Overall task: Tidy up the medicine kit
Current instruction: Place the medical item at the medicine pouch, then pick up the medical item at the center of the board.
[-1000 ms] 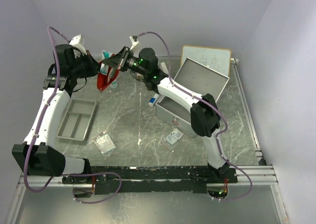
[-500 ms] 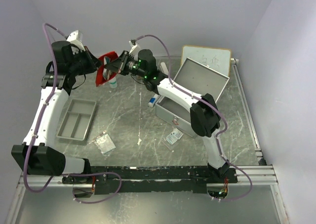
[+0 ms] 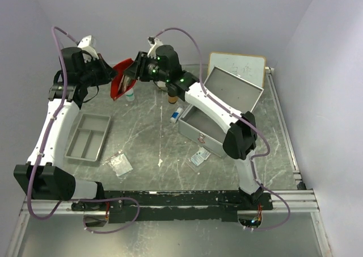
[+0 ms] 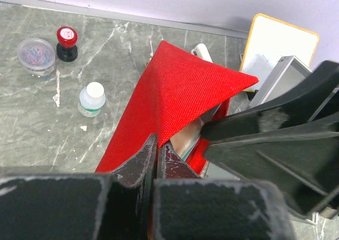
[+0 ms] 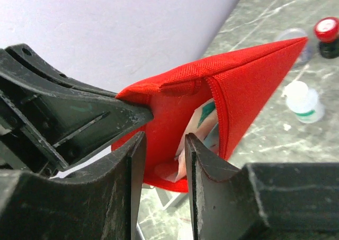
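Observation:
The red zip pouch [image 3: 120, 80] hangs in the air over the back left of the table. My left gripper [image 4: 157, 142] is shut on its fabric edge [image 4: 180, 97]. My right gripper [image 5: 163, 140] is at the pouch's open mouth [image 5: 175, 107], jaws a little apart, with nothing visibly pinched between them. A white packet with teal print [image 5: 204, 122] sits inside the pouch. In the top view the left gripper [image 3: 105, 70] is on the pouch's left and the right gripper [image 3: 135, 70] on its right. The open metal case [image 3: 218, 106] stands at the centre right.
Under the pouch are a white bottle [image 4: 91, 99], a red-topped stamp [image 4: 67, 41] and a clear tub of clips [image 4: 36, 54]. A grey divided tray [image 3: 88, 135], a plastic bag [image 3: 120, 163], small packets [image 3: 198, 156], a tube [image 3: 177, 115] and a whiteboard [image 3: 237, 67] lie around.
The pouch still hangs in the air between the grippers. Both grippers have stayed about where they were, the right one opening at the pouch's mouth.

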### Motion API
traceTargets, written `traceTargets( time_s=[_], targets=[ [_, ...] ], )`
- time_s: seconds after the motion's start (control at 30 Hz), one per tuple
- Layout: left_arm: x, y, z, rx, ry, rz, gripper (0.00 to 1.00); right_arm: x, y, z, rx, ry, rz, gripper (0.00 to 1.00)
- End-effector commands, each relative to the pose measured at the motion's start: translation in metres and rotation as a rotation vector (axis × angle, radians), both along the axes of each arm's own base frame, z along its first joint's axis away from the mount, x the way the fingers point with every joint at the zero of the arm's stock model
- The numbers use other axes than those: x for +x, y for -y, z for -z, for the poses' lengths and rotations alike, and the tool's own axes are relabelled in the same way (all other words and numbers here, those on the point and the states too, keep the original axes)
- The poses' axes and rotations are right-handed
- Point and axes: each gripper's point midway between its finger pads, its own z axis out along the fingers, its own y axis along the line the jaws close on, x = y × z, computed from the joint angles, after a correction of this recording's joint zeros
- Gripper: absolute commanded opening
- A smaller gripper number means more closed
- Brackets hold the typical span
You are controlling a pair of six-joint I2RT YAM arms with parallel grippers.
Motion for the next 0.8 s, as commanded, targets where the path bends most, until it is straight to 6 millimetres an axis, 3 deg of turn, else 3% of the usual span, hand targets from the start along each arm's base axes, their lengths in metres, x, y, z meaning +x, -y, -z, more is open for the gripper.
traceTargets(
  time_s=[0.0,0.03,0.1,0.2,0.3,0.4,0.57,0.67,0.77],
  targets=[
    [-0.002,-0.008,-0.003,0.037,0.029,-0.018,0.07,-0.008,0.045,-0.025,-0.215,0.048,0.1,0.36],
    [-0.002,-0.009,-0.003,0.039,0.028,-0.024,0.07,-0.012,0.059,-0.025,-0.289,0.041,0.125,0.37],
    [-0.003,-0.01,0.0,0.04,0.021,-0.027,0.07,-0.019,0.097,-0.005,-0.481,0.008,0.19,0.39],
    [-0.003,-0.009,0.002,0.039,0.014,-0.021,0.07,-0.05,0.155,0.036,-0.742,-0.072,0.237,0.4],
    [-0.001,-0.009,0.002,0.039,0.01,-0.023,0.07,-0.093,0.194,0.069,-0.943,-0.12,0.238,0.42],
    [0.003,-0.011,0.002,0.071,0.019,-0.015,0.07,-0.138,0.204,0.089,-1.069,-0.121,0.201,0.43],
    [0.006,-0.013,0.001,0.09,0.02,-0.02,0.07,-0.2,0.193,0.122,-1.229,-0.086,0.089,0.43],
    [0.004,-0.015,0.001,0.096,0.018,-0.025,0.07,-0.227,0.187,0.15,-1.298,-0.079,0.023,0.43],
    [0.001,-0.016,0.0,0.101,0.02,-0.031,0.07,-0.237,0.194,0.169,-1.333,-0.098,0.029,0.44]
  ],
)
